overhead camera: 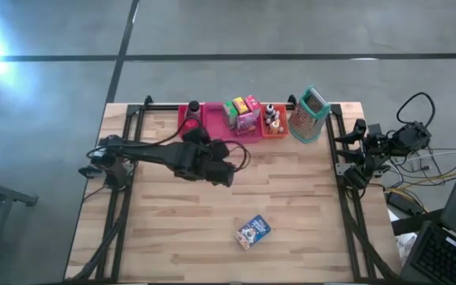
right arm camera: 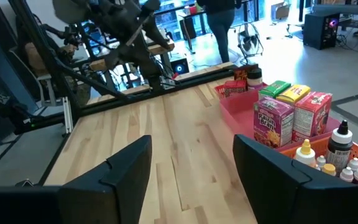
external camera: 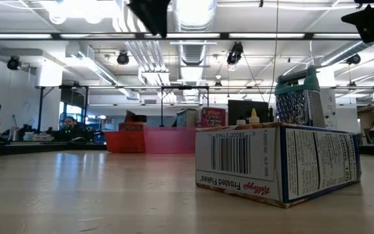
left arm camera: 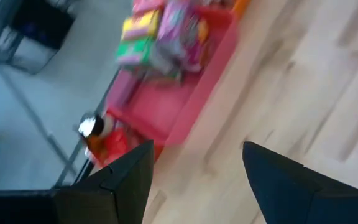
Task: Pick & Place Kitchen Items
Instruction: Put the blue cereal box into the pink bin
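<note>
A blue Frosted Flakes box (overhead camera: 253, 231) lies flat on the table near its near edge, and fills the foreground of the low view (external camera: 278, 162). Green, yellow, pink and purple boxes (overhead camera: 241, 112) stand in the pink bin (right arm camera: 244, 109). Small bottles (right arm camera: 340, 149) stand in the orange bin (overhead camera: 274, 127). A small jar (left arm camera: 92, 127) sits in the red bin (overhead camera: 190, 120). My left gripper (overhead camera: 228, 170) (left arm camera: 197, 149) hangs open above the table's middle, short of the bins, holding nothing. My right gripper (overhead camera: 348, 158) (right arm camera: 191, 140) waits open at the table's right edge.
The three bins stand in a row along the far edge, with a teal-handled metal grater (overhead camera: 311, 115) at their right end. Black frame rails (overhead camera: 347, 206) run along the table's left and right sides. Bare wood (overhead camera: 180, 229) lies between the bins and the blue box.
</note>
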Available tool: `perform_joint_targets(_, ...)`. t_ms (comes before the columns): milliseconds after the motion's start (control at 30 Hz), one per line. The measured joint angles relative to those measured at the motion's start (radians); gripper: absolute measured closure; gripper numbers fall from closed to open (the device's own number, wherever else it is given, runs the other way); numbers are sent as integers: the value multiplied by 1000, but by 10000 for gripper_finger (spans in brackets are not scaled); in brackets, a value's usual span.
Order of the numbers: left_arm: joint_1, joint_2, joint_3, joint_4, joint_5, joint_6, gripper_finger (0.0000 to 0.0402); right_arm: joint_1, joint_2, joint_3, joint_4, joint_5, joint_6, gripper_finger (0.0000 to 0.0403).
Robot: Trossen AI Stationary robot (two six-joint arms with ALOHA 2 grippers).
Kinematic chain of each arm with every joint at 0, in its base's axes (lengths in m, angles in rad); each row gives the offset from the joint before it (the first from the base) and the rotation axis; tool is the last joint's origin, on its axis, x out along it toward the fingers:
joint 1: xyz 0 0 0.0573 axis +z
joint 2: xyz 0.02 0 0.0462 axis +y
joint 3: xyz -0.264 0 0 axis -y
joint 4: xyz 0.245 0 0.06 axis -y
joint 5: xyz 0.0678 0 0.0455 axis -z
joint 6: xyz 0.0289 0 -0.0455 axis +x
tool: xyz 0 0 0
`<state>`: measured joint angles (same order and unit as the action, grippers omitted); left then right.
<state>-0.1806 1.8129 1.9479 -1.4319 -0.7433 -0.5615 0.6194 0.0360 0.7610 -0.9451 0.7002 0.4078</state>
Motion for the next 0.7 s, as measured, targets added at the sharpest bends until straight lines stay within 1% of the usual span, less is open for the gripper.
perform_joint_targets(133,-5,-29,-96,-49,-22,-112,152,0,0,0,0,0,0,179)
perform_joint_targets(233,-14,-73,-211,-22,-20,-157,152,0,0,0,0,0,0,171)
perform_joint_targets(300,-21,-112,-298,21,6,-177,152,0,0,0,0,0,0,164)
perform_joint_targets(433,-34,-219,-484,180,107,-156,152,0,0,0,19,5,-17,149)
perform_joint_targets(600,-40,-367,-693,436,233,-51,152,0,0,-2,70,8,-20,132)
perform_joint_targets(700,-39,-448,-786,526,256,-32,152,0,2,-3,141,9,-24,123)
